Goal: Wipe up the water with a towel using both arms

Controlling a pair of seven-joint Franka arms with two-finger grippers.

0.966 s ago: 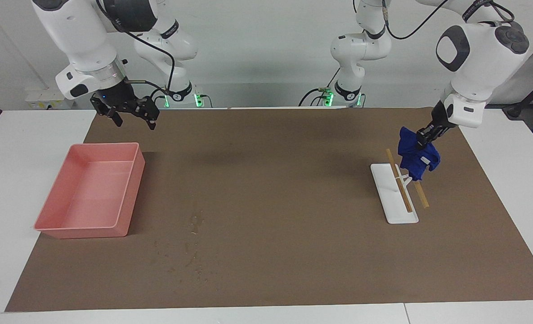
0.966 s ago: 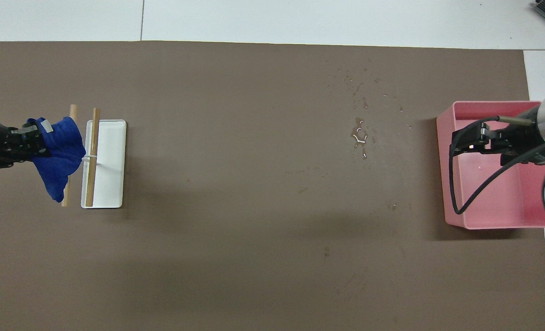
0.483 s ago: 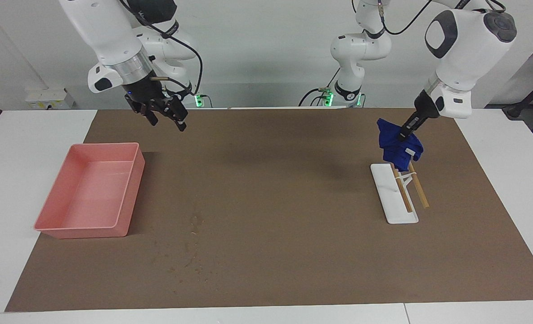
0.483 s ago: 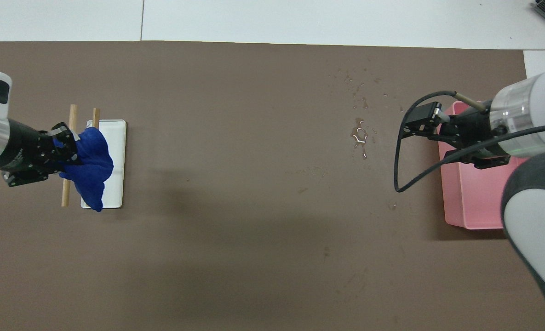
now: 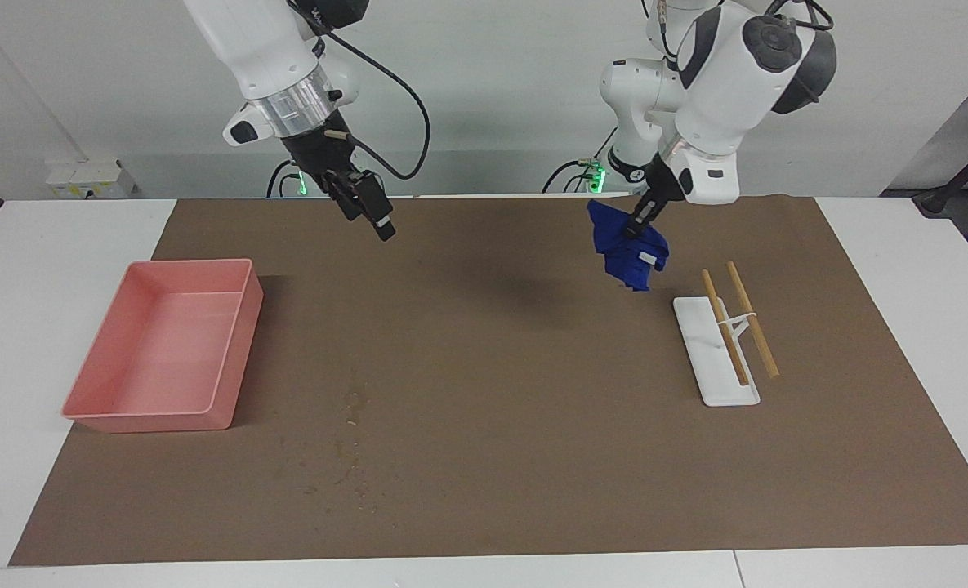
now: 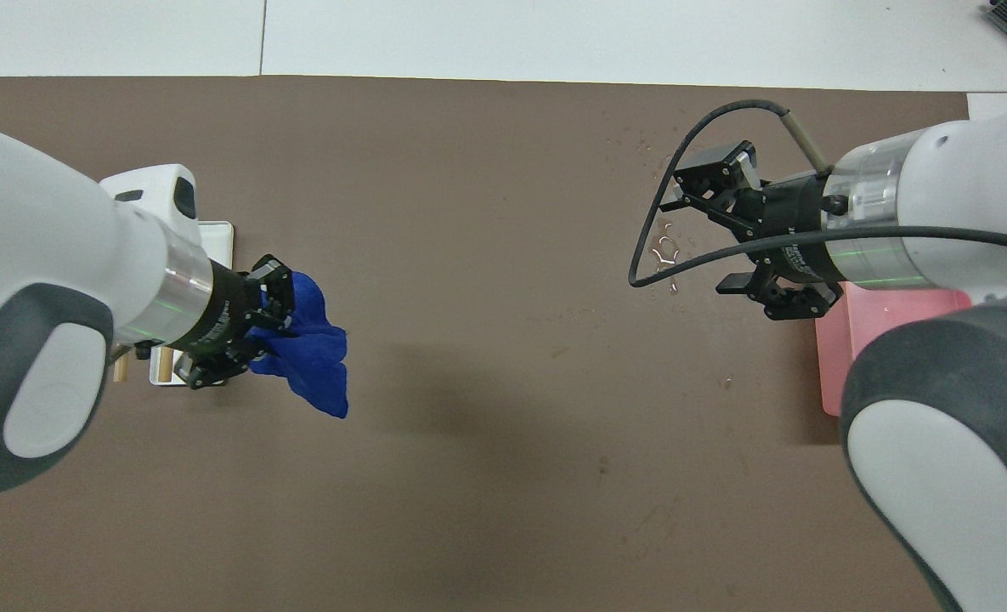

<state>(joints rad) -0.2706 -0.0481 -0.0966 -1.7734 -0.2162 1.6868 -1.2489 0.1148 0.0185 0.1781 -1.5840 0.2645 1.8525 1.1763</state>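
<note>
1. The left gripper (image 5: 635,225) hangs in the air over the mat (image 5: 500,506), toward its edge nearest the robots and toward the left arm's end. Its fingers are pinched together on the towel (image 5: 626,245).
2. The towel, deep blue and bunched, dangles from that grip clear of the mat, a small white tag showing on its lower folds. In the overhead view it (image 6: 309,353) hangs out past the left gripper (image 6: 267,321) toward the middle of the mat.
3. The right gripper (image 5: 369,208) is also up in the air, over the mat's near edge toward the right arm's end. In the overhead view its fingers stand well apart and hold nothing; there the right gripper (image 6: 711,234) covers part of the wet patch.
4. The rack (image 5: 716,351), a white tray with two wooden rods fixed across it, sits on the mat toward the left arm's end, farther from the robots than the hanging towel.
5. The bin (image 5: 165,355), pink and open-topped, sits at the mat's edge at the right arm's end, partly off the mat onto the white table.
6. The water (image 5: 353,445) lies farthest out: scattered droplets and darker specks on the mat, beside the bin's corner and toward the mat's edge farthest from the robots.
</note>
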